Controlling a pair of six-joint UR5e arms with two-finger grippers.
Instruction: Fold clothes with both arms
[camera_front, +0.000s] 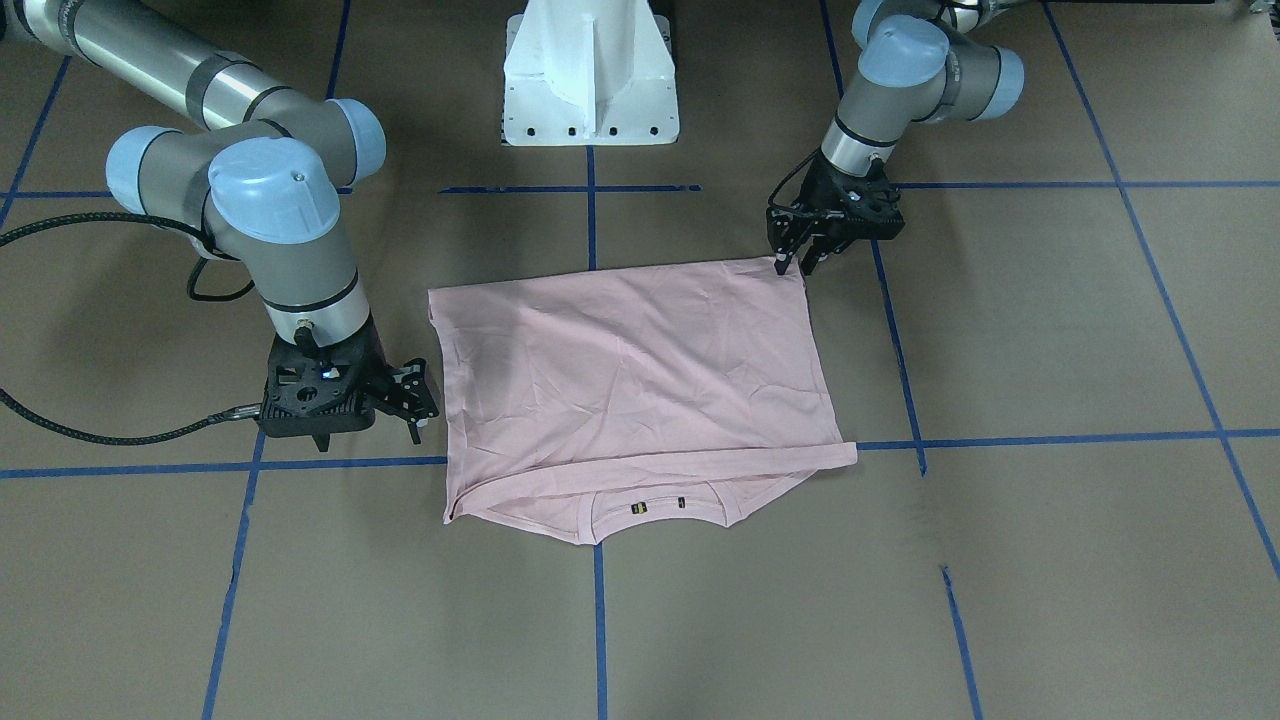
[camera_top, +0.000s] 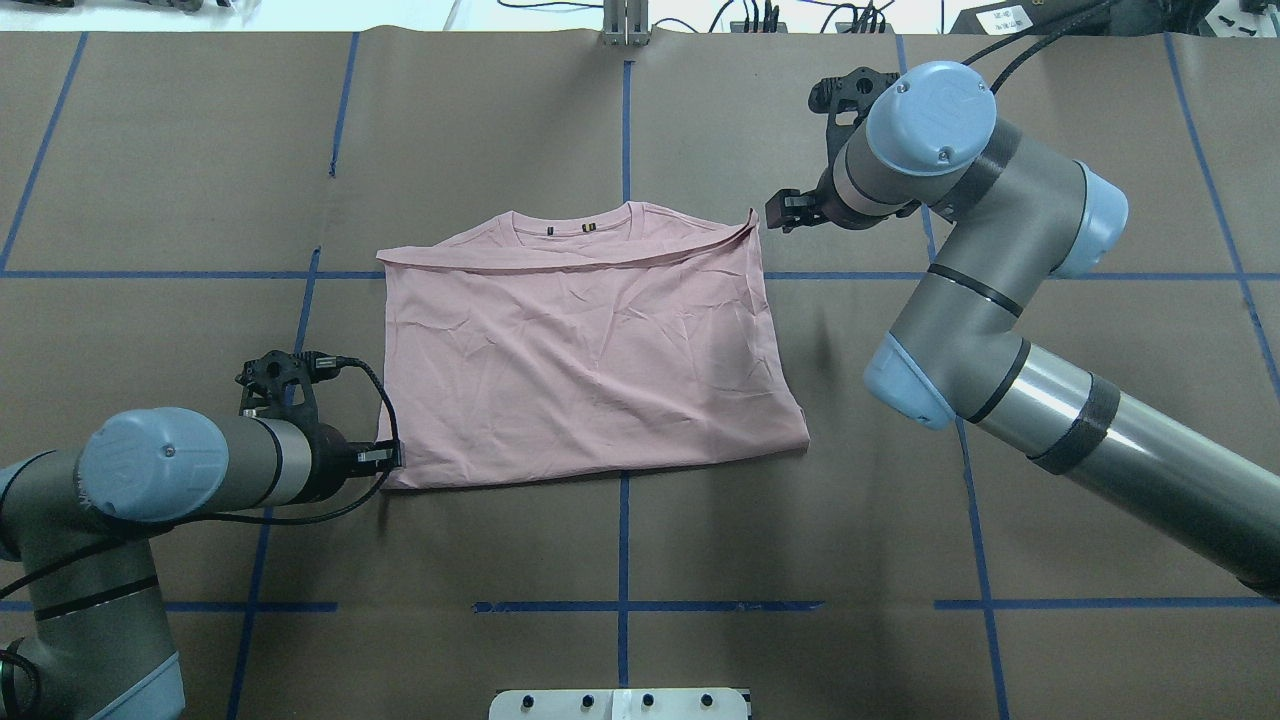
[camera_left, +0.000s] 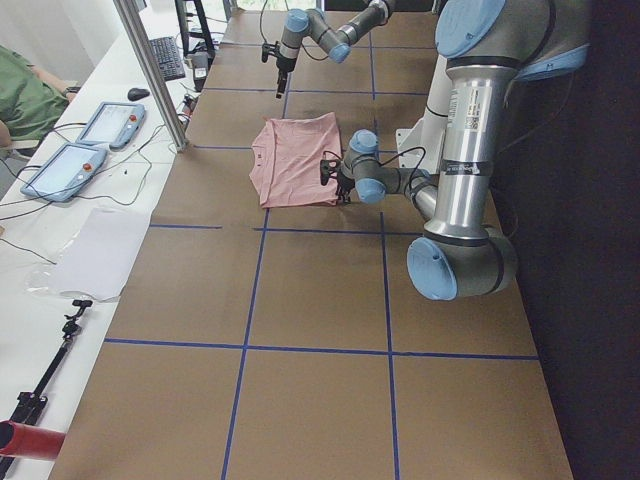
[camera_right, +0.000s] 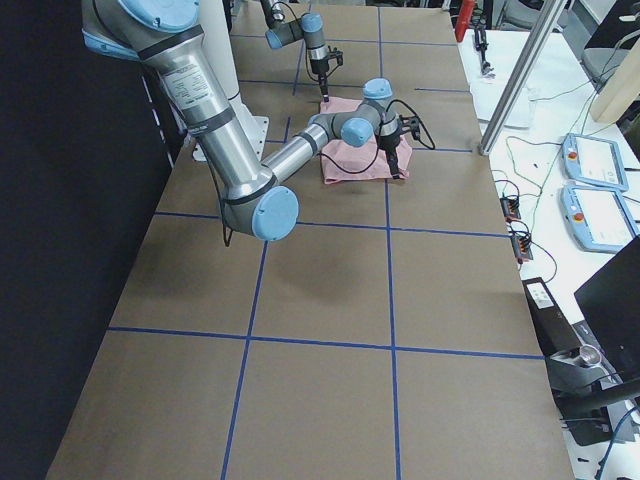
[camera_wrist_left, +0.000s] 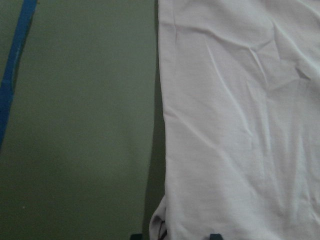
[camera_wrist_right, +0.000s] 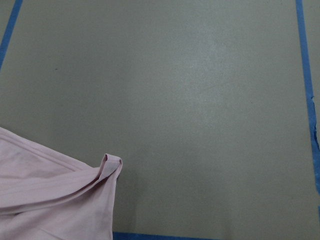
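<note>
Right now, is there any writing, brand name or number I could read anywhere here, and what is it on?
No text can be read in any view.
Small black tags inside the T-shirt collar: yellowish marks, too small to read.
White sticker at the overhead view's top right: print too blurred to read.
Tablets on the side desk: screens too small to read.

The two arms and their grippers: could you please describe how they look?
Both the left arm and the right arm are silver-grey tubes with rounded light blue joint caps and black bands. The left gripper and the right gripper are black and skeletal, with two thin fingers each. A black braided cable loops to the right wrist; a thinner black cable curves past the left wrist.
</note>
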